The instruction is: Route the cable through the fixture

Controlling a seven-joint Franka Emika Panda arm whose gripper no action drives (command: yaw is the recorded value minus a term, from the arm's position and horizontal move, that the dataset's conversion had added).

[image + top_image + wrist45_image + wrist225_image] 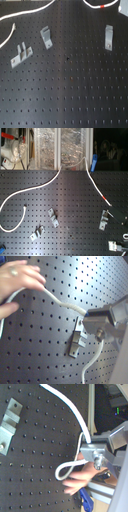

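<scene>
Black, matte and drilled with a regular grid of small holes, the worktop [75,95] fills most of both exterior views. 3 small brackets of bent grey metal are seen standing on it in the first exterior view: a forked one [21,54] at the left, an angled strip [46,36] near the upper middle, and a narrow upright one [108,38] at the right.

The cable [40,187], a thin, smooth white cord, is seen in the second exterior view curving from a loose end at the left of the frame up to the top edge of the worktop and down again toward the right, where its short red band [104,197] is marked. In the first exterior view the red band [101,7] lies near the upper right corner.

In the first wrist view the cable [65,303] is held inside the grey metal end effector [92,323], whose jaws are closed on it, well to the right of a bracket [76,343]. A blurred human hand [17,283] is seen touching the cord at the lower right of that picture. In the second wrist view the cable [67,411] forms a small loop beside the end effector [92,451].
</scene>
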